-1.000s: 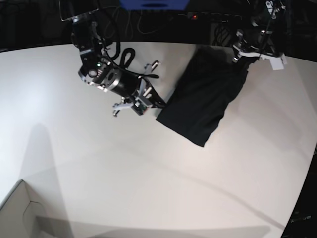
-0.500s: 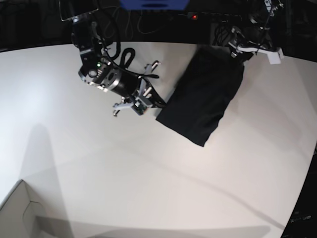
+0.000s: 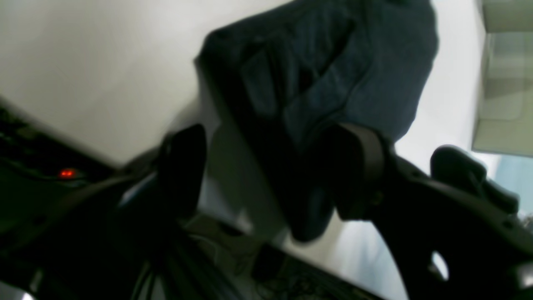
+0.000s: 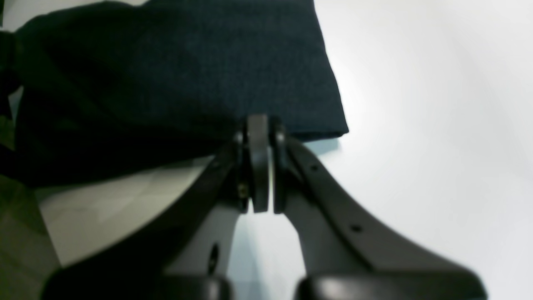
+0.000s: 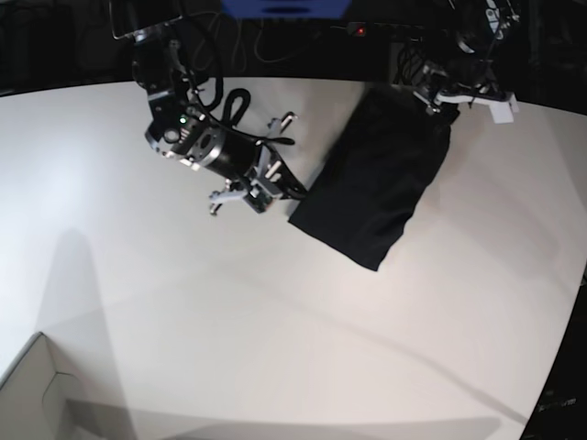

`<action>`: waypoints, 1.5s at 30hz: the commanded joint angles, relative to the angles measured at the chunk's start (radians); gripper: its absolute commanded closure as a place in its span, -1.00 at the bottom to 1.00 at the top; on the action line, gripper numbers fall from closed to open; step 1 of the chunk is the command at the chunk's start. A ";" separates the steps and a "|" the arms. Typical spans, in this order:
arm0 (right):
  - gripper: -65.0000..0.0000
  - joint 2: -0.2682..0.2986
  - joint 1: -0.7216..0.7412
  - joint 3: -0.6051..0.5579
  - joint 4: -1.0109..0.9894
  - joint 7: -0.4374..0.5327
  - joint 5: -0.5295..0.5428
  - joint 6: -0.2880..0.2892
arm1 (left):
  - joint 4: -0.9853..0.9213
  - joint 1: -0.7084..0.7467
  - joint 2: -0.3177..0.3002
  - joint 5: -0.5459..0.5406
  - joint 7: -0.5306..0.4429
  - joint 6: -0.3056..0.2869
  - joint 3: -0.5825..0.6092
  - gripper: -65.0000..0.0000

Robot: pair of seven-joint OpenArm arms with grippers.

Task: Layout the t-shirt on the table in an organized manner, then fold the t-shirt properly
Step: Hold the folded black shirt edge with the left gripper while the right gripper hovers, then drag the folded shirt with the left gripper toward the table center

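**T-shirt folded to a narrow panel, one corner pinched**

T-shirt (image 5: 371, 188) lies as a dark, folded oblong on the white bench (image 5: 275, 348), towards its far right part, running slantwise from a near corner up to the back edge. Nearest to me the bench is bare but for a pale cardboard box corner (image 5: 37, 394) at the front left.

Midway back, the right tool (image 4: 259, 137) sits low at the shirt's left edge, its jaws pressed together; in the wrist view they meet right at the cloth's hem, so it looks clenched on that edge, though how much fabric is caught I cannot tell.

Farthest off, at the back edge, the left tool (image 3: 270, 166) hangs over the shirt's far end with its jaws spread wide, nothing between them; the cloth there lies rumpled beneath.

By my reckoning the laying-out is done and the folding is well along. The next move likely calls for the left tool to take a fresh hold on the far end, then both to carry one end over the other without dragging the layers askew.
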 commanded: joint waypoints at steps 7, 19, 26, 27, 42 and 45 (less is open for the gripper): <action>0.99 0.027 0.012 0.001 0.021 0.027 0.018 0.006 | -0.048 -0.033 -0.004 -0.020 -0.005 -0.009 0.006 -0.39; 0.99 0.043 0.012 0.002 0.021 0.027 0.018 0.006 | -0.177 -0.100 -0.004 -0.020 -0.011 -0.011 0.036 0.01; 0.99 0.059 0.018 0.108 0.021 0.027 0.018 0.006 | -0.225 -0.140 -0.010 -0.009 -0.005 -0.011 0.055 0.86; 0.99 0.057 0.019 0.145 0.021 0.027 0.018 0.006 | -0.223 -0.149 -0.022 0.012 -0.002 -0.011 0.056 1.00; 0.98 0.060 -0.007 0.508 0.085 0.027 0.018 0.006 | -0.231 -0.418 -0.427 0.322 -0.013 -0.012 0.506 0.99; 0.98 0.060 -0.018 0.551 0.087 0.027 0.018 0.006 | -0.231 -0.521 -0.504 0.402 -0.011 -0.012 0.659 0.99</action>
